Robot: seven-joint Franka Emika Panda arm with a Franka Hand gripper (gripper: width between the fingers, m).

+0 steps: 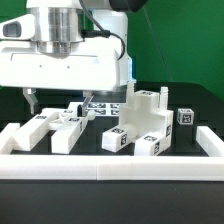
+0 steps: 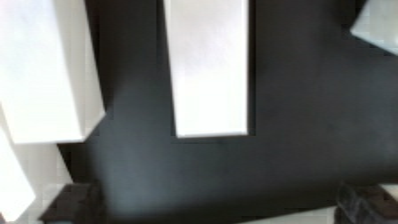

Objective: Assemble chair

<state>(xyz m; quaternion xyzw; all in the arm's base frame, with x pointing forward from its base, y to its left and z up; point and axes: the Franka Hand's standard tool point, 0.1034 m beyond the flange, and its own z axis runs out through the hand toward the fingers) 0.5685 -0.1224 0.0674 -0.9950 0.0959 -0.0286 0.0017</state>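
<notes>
The chair parts are white blocks with black-and-white tags on the black table. In the exterior view, two bars (image 1: 35,128) (image 1: 66,131) lie at the left, a block (image 1: 120,138) lies in the middle, a tall stepped piece (image 1: 146,108) stands right of it, and a small cube (image 1: 185,117) sits at the far right. My gripper (image 1: 62,100) hangs above the left bars, open and empty. In the wrist view a white bar (image 2: 210,70) lies below the gripper (image 2: 217,208), with a wider slab (image 2: 43,75) beside it. Both dark fingertips (image 2: 71,205) stand far apart, close to white parts.
A plain white border rail (image 1: 110,166) runs along the front and sides of the work area. The marker board (image 1: 103,104) lies flat at the back, behind the parts. Another white part's corner (image 2: 375,25) shows at the wrist view's edge.
</notes>
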